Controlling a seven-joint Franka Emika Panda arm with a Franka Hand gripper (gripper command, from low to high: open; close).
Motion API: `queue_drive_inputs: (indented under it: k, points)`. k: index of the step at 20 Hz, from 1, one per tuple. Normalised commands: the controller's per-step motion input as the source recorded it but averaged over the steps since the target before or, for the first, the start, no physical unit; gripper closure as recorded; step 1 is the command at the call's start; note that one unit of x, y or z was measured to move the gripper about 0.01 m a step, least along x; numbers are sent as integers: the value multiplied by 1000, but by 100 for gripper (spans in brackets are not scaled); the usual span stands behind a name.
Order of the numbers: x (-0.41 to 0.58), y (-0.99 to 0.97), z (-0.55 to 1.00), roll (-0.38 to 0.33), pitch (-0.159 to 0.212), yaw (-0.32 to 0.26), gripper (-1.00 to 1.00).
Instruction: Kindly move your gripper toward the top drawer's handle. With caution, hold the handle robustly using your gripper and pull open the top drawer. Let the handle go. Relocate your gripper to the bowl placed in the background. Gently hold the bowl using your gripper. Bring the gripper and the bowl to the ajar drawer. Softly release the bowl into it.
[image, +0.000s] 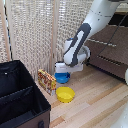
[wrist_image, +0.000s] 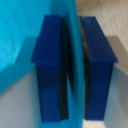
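The blue bowl (image: 62, 78) sits on the wooden floor in front of the slatted screen. My gripper (image: 62, 73) is down on it. In the wrist view the two dark blue fingertips (wrist_image: 50, 70) stand on either side of the bowl's thin blue rim (wrist_image: 75, 55) and press on it, so the gripper is shut on the rim. A dark, open, drawer-like box (image: 20, 95) with an inner divider fills the exterior view's lower left. I cannot make out its handle.
A yellow bowl (image: 65, 94) lies just in front of the blue one. A printed carton (image: 46, 80) stands between the bowls and the dark box. Brown drawer fronts (image: 112, 47) with thin silver bars stand at the exterior view's right. A pale slatted screen (image: 35, 30) is behind.
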Motion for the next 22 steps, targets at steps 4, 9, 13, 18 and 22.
queue_drive_inputs:
  k: [4, 9, 13, 18, 22]
  points:
    - [132, 232, 928, 40, 41, -62, 100]
    - [89, 330, 998, 18, 19, -40, 100]
    - [109, 412, 779, 0, 5, -69, 100]
    - [80, 334, 600, 0, 3, -56, 100]
    - [134, -147, 904, 0, 52, -6, 100]
